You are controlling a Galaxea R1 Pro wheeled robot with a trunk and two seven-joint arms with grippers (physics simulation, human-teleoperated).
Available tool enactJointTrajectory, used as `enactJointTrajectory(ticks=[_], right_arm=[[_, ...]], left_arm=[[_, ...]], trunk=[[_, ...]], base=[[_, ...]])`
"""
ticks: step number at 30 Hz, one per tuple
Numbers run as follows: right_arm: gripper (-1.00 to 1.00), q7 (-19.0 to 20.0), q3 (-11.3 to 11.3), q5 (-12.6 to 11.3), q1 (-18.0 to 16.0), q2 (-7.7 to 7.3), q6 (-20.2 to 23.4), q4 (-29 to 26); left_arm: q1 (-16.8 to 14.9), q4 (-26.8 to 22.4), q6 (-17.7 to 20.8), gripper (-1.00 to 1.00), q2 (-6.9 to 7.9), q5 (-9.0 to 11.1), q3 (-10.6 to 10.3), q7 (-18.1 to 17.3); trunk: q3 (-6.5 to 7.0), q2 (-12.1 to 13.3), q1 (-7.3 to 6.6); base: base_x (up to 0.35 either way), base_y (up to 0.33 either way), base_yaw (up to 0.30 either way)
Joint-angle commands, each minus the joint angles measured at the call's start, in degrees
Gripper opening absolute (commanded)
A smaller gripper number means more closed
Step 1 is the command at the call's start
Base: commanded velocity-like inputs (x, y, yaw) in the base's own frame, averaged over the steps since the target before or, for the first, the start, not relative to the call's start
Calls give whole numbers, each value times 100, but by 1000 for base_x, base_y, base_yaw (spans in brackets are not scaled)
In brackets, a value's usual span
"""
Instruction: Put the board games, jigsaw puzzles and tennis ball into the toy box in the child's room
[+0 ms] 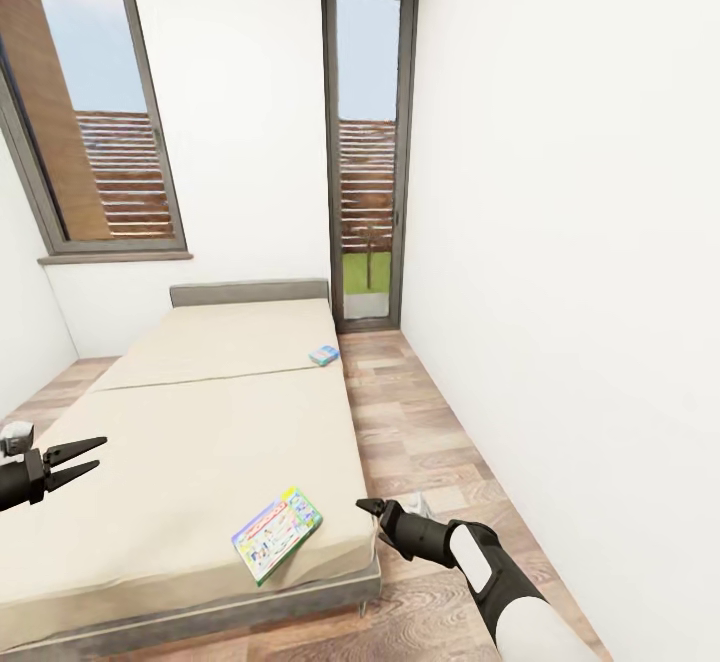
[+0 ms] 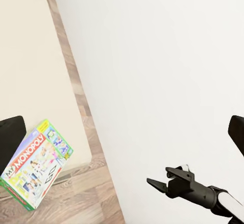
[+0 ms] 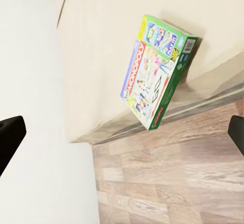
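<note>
1. Two board games lie on the bed. The Monopoly box, multicoloured with green edges, sits flat at the near right corner of the mattress, turned at an angle, one corner close to the foot edge. The blue box lies far up the bed, right at the mattress's right edge.
2. One cream mattress, plain between the boxes, grey padded frame, headboard against the far wall.
3. One strip of wood-plank floor runs along the bed's right side between frame and white side wall; it narrows toward a tall glazed door at the far end.
4. One dark-framed window above the headboard side, left.
5. Left hand: fingers spread, nothing between them, hovering over the mattress's left part, well apart from both boxes.
6. Right hand: off the bed's right foot corner, above the floor strip, just beside the frame and near the Monopoly box without touching it. Its tips appear spread and bare in the left wrist view.
7. Nothing lies between the right hand and the Monopoly box.
</note>
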Motion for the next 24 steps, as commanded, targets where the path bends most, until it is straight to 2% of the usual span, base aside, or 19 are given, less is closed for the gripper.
enactJointTrajectory(ticks=[1,7,14,17,24], right_arm=[[100,12,-43,-10,-5,6,38,-4],[100,65,-67,-170,-6,6,49,0],[100,115,-69,-967,-6,6,92,7],[100,120,-68,-1105,-6,6,96,11],[100,122,-67,-1185,-7,6,117,13]], left_arm=[[-4,2,49,100,1,15,1,-15],[-4,2,35,100,4,30,6,-41],[-4,2,22,100,27,58,17,-68],[-4,2,24,100,34,64,21,-72],[-4,3,110,100,46,68,38,-83]], trunk=[[-25,-45,22],[-133,-286,154],[-258,-566,308],[-312,-687,374],[-438,-967,528]], base=[[0,0,0],[0,0,0],[0,0,0],[0,0,0],[0,0,0]])
